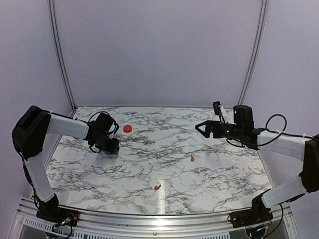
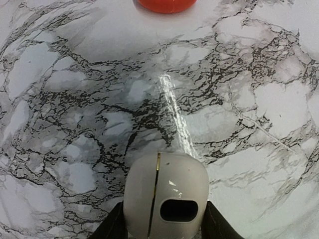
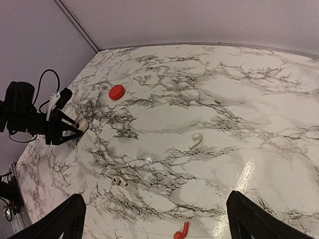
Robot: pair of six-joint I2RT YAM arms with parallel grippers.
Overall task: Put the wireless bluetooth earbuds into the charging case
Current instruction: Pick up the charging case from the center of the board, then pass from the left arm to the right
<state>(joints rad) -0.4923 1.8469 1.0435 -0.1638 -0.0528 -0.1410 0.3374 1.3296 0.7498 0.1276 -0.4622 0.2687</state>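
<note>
The red round charging case [image 1: 128, 128] lies closed at the back left of the marble table; its edge shows at the top of the left wrist view [image 2: 167, 4] and it shows in the right wrist view [image 3: 117, 92]. One red earbud [image 1: 192, 158] lies right of centre and another [image 1: 157, 187] near the front middle. Only one red earbud [image 3: 181, 232] shows in the right wrist view. My left gripper [image 1: 115, 146] is shut on a small white object with a dark spot [image 2: 165, 196], low over the table, in front of the case. My right gripper [image 1: 202, 127] is open, empty and raised at the back right.
Two white earbuds lie on the table in the right wrist view, one [image 3: 195, 140] near the middle and one [image 3: 119, 180] closer to the left arm. The table's back edge meets the grey wall [image 1: 159, 50].
</note>
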